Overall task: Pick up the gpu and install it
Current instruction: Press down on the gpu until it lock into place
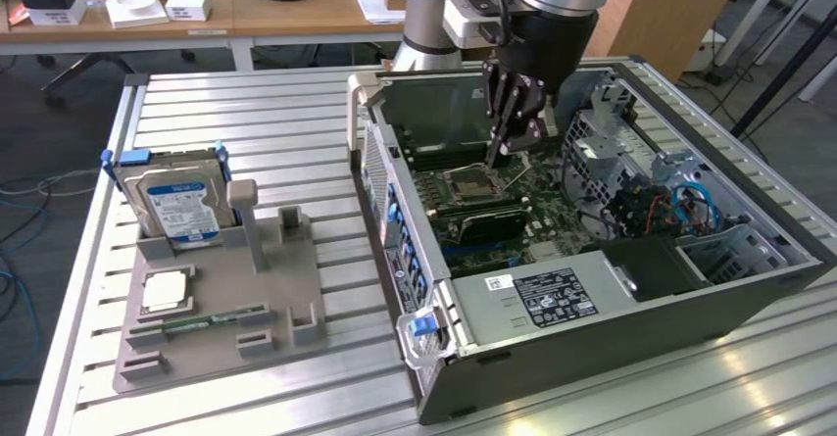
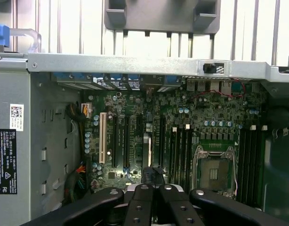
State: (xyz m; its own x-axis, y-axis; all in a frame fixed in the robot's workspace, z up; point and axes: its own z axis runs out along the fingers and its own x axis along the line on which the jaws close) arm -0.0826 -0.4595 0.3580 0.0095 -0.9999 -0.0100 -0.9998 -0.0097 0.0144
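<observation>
the ribbed silver aluminium table (image 1: 235, 113) carries everything. under the jaws lies the dark grey steel computer case (image 1: 628, 333), on its side with the side panel off, so the room above it is open. the case's perforated back wall (image 1: 382, 176), its silver drive cage (image 1: 609, 152) and the silver-grey boxy power supply with a black label (image 1: 543, 294) hem the jaws in on 3 sides.

the green motherboard (image 2: 215, 110) lies straight below the jaws. well apart from them, beyond the back wall, sits the grey plastic parts tray (image 1: 222, 309). it holds the silver hard drive with a blue-white label (image 1: 176, 206), and 2 of its upright holders beside the drive stand bare.

the gpu, a thin dark circuit card with a green lower edge (image 1: 488, 222) (image 2: 149, 150), appears to stand on edge in 1 of the long black slots. it is below the jaws and off toward the power supply. its long axis runs along the slot, parallel to the neighbouring slots and the white slot (image 2: 103, 136).

the black 2-finger gripper (image 1: 508, 150) (image 2: 153, 188) hangs above the long slots beside the square silver cpu socket (image 1: 467, 183) (image 2: 215, 169). its jaws are pressed fully together and, as far as can be judged, grip nothing; the card looks apart from them.
</observation>
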